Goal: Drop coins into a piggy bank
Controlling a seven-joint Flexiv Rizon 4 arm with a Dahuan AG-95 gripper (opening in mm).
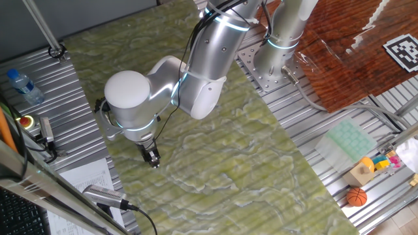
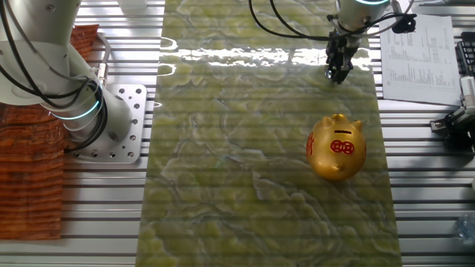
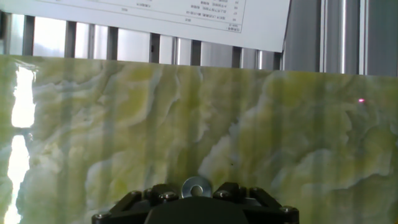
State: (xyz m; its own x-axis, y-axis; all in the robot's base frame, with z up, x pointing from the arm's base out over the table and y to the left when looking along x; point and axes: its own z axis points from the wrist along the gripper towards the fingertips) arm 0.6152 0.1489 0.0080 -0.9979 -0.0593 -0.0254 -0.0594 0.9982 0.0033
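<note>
Glossy gold piggy bank (image 2: 338, 148); green marbled mat (image 2: 237, 185), sheeny.

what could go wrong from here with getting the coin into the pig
The coin is pinched only by its edge in the gripper, so it may slip or twist on the way over. The piggy bank has a narrow slot on top, off to one side of the gripper; a tilted coin would likely bounce off.

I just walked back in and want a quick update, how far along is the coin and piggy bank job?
Nothing looks deposited yet. In hand: the claw is low over the green mat; the hand view shows a small ring-shaped coin at the fingertips, apparently gripped. Left: carry it to the piggy bank, which stands apart from the claw, and drop it through the top slot.
</note>
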